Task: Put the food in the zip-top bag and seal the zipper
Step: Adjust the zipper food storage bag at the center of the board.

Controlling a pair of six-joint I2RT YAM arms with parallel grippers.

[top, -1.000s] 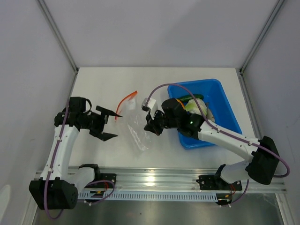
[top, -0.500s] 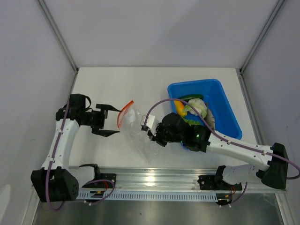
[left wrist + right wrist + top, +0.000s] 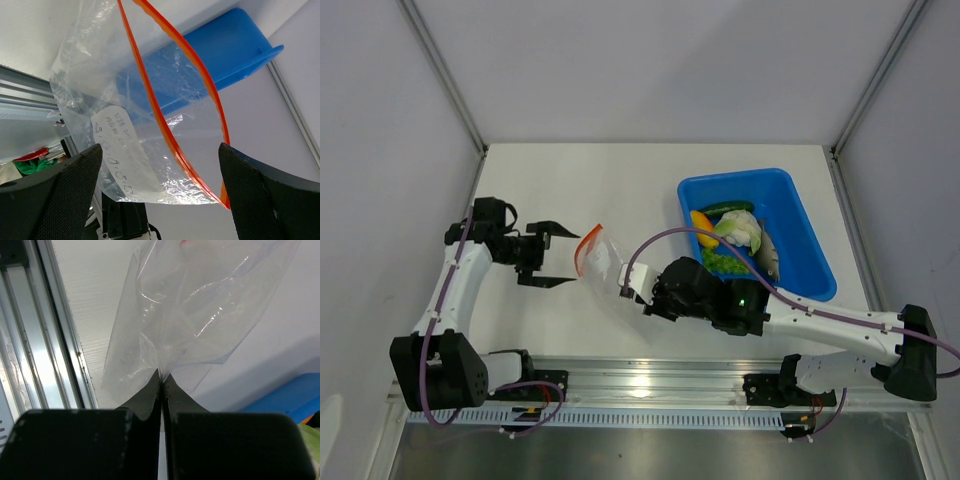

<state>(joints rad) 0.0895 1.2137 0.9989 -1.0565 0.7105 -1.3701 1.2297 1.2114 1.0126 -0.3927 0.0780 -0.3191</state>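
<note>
Nearest me, the right gripper (image 3: 161,377) is pinched tight on a fold of the zip-top bag (image 3: 607,265), holding it up; that thin film could slide out; the left gripper (image 3: 573,256) gapes wide at the zipper (image 3: 150,100), gripping nothing, and a clumsy close might squash the mouth flat; beyond, the food (image 3: 735,235) lies in the blue tray (image 3: 740,176).
</note>
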